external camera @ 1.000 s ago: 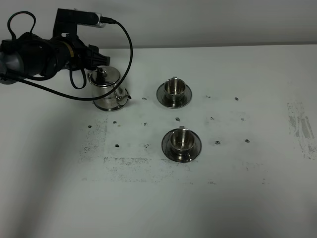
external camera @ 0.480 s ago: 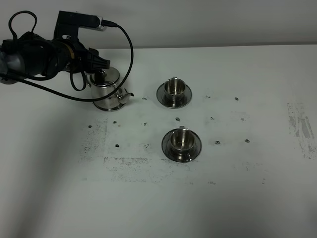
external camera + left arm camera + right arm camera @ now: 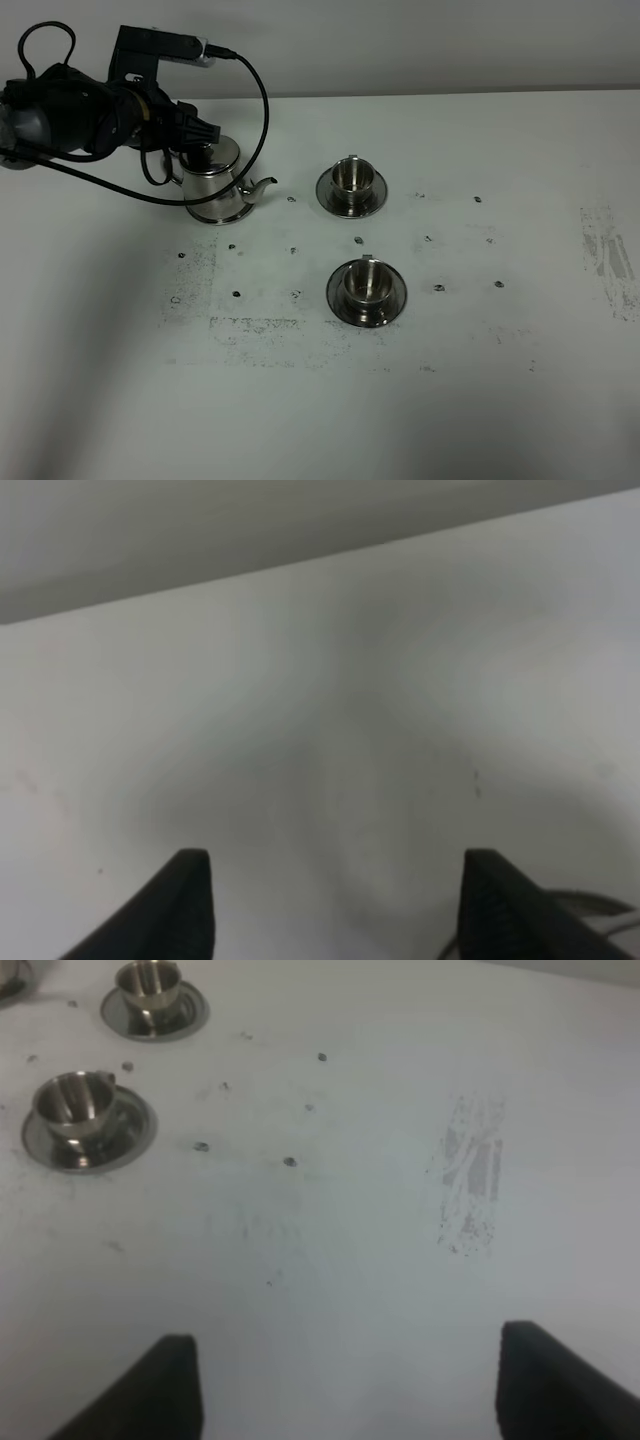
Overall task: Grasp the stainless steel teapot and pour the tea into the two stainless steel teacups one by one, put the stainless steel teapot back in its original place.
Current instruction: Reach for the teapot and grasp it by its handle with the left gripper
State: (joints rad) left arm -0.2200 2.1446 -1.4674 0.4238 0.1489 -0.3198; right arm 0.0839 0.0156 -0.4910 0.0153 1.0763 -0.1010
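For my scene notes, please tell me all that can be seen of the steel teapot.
The teapot is shiny steel, widening to its base, with a knobbed lid and a thin curved spout pointing toward the far cup. It stands upright at the back left of the table. The left gripper overlaps its rear; whether the jaws hold it is unclear.
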